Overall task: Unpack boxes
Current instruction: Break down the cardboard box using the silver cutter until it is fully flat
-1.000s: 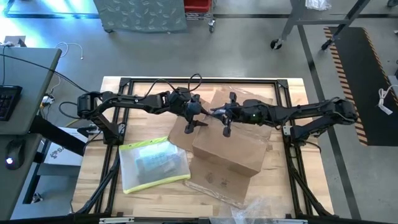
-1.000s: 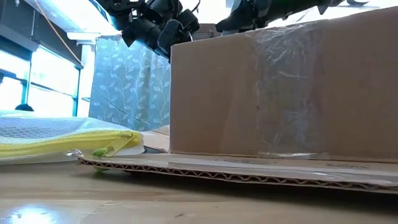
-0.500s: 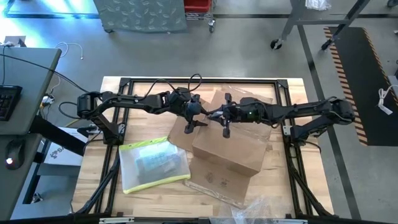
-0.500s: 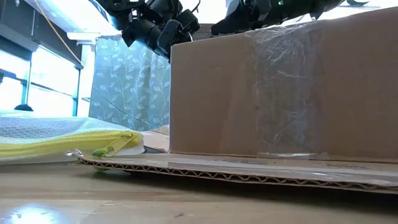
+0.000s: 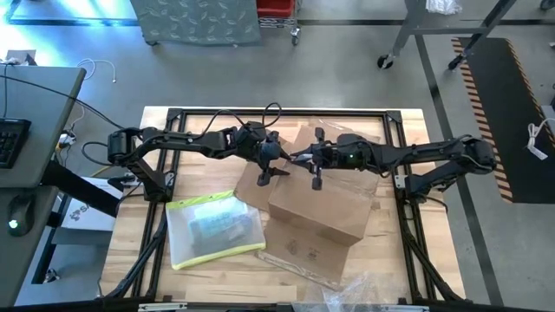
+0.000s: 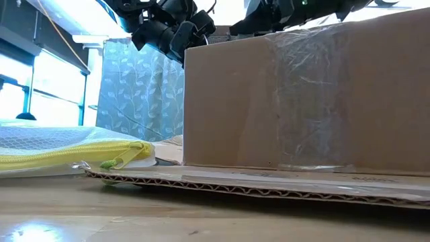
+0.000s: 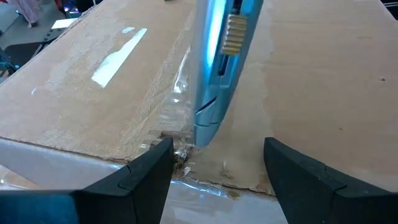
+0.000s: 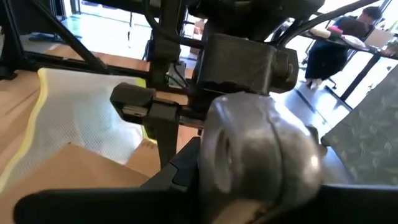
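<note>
The left pincer (image 7: pixel 217 148) is held wide and empty just over the top of the box (image 5: pixel 321 212), its fingers (image 7: pixel 149 168) straddling the taped seam. Between them, the tip of a blue cutter (image 7: pixel 217 68) is pressed to the clear tape (image 7: pixel 180 93) at the carton's edge. The cutter appears to be gripped in the right pincer (image 5: pixel 305 159), which is set narrow and reaches in from the opposite side.

The box is seen mid-bench (image 5: pixel 156 269), beside a yellow-edged sleeve (image 5: pixel 212 227).

For a clean cut, the tip should be kept shallow and drawn straight along the seam, while the carton is steadied by the free pincer.

Small dark marks (image 5: pixel 299 250) are printed on the flattened flap, but nothing can be read; no brand is made out.
</note>
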`<action>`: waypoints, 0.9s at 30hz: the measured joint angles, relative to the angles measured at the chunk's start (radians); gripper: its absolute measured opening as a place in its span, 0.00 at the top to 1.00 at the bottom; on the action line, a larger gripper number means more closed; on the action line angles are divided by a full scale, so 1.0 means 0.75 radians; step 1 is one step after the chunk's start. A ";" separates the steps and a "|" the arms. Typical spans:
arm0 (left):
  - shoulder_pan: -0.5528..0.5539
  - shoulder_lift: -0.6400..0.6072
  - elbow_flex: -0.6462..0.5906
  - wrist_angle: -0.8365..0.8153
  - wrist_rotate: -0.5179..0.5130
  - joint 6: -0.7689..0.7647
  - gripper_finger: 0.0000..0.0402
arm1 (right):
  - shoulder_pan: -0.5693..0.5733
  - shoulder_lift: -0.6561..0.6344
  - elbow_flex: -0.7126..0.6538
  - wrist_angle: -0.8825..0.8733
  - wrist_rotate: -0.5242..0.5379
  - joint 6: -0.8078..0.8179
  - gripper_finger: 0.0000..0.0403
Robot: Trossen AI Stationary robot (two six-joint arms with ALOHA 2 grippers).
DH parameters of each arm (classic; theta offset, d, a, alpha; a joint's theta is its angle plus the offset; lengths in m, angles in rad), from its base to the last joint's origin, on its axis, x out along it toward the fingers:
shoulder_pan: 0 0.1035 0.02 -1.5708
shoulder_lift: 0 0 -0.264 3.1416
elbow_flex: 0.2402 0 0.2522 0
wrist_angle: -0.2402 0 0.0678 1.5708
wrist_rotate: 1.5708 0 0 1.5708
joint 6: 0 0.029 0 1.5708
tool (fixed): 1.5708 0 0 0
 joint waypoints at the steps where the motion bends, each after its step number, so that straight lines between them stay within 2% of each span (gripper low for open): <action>1: 0.000 0.000 0.000 0.000 0.001 0.000 0.42 | -0.002 0.000 0.000 -0.010 -0.002 0.000 0.86; 14: -0.001 0.000 0.000 0.000 0.002 -0.001 0.42 | -0.034 0.002 0.003 -0.064 -0.005 0.101 0.86; 21: -0.001 0.000 0.000 -0.001 0.002 -0.002 0.42 | -0.026 0.001 0.000 0.053 0.098 0.168 0.86; 27: -0.001 0.000 0.000 -0.001 0.003 -0.002 0.42 | -0.029 0.001 0.001 0.022 0.103 0.210 0.86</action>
